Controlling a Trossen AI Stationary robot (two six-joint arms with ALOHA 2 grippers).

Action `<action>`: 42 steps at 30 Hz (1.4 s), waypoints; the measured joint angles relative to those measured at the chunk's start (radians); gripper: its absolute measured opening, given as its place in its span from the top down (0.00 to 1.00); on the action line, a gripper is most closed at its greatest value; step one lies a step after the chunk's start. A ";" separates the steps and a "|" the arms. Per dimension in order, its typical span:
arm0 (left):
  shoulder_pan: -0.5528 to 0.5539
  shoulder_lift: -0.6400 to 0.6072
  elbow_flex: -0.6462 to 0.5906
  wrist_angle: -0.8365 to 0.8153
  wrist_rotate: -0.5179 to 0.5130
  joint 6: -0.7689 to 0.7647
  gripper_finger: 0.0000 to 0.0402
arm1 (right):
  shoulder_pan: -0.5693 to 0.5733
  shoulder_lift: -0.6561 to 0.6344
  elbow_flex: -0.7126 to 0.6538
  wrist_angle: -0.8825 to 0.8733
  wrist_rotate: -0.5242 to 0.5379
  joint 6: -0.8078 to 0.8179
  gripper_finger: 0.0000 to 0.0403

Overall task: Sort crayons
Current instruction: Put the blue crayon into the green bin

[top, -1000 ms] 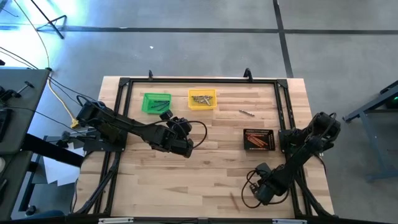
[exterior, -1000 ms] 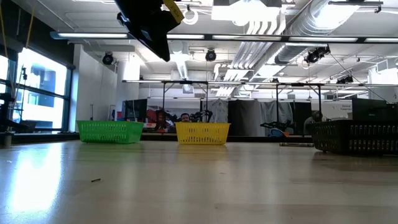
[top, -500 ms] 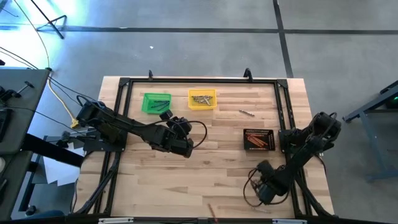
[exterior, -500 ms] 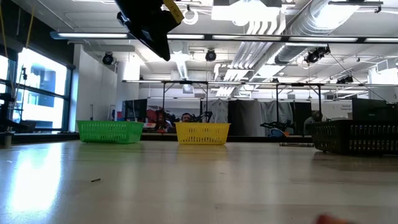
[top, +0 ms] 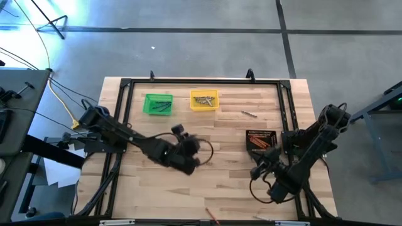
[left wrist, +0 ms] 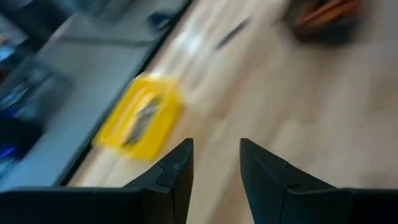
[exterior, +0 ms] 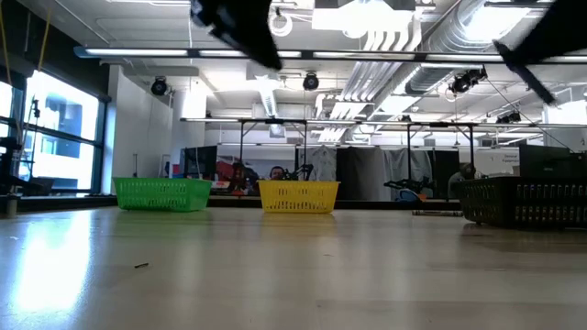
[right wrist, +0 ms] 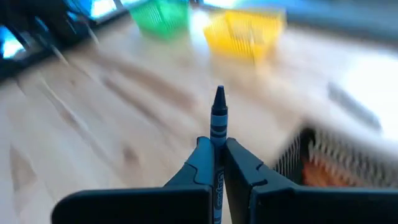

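High view: left gripper (top: 188, 164) over table (top: 151, 188) centre; right gripper (top: 259, 171) near black bin (top: 262, 140) of crayons (top: 260, 144); green bin (top: 157, 104) and yellow bin (top: 204, 100) far. Left wrist view: fingers (left wrist: 176, 163) parted, empty. Right wrist view: fingers (right wrist: 201, 158) pinch a dark crayon (right wrist: 218, 118).

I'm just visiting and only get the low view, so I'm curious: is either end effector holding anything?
Observer: Yes. The right end effector is shut on a dark blue crayon, whose tip sticks out past the fingers.
Operator: And the other one?
Observer: The left end effector is open, with nothing between its fingers.
Operator: What's inside the black bin?
Observer: The black bin holds orange-red crayons.
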 joint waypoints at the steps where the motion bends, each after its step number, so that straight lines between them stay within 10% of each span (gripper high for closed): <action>1: -0.019 0.000 0.000 0.052 0.016 0.039 0.71 | -0.004 0.000 0.000 -0.012 0.066 -0.017 1.00; 12: -0.178 0.022 0.001 0.721 0.225 0.496 0.71 | -0.005 0.001 0.002 0.167 0.561 -0.227 1.00; 26: -0.180 0.133 0.000 1.054 0.161 0.597 0.71 | 0.005 0.014 0.090 0.958 0.503 -1.255 1.00; 42: -0.162 0.133 0.000 1.058 0.182 0.569 0.71 | -0.093 0.016 0.090 1.089 0.203 -1.576 1.00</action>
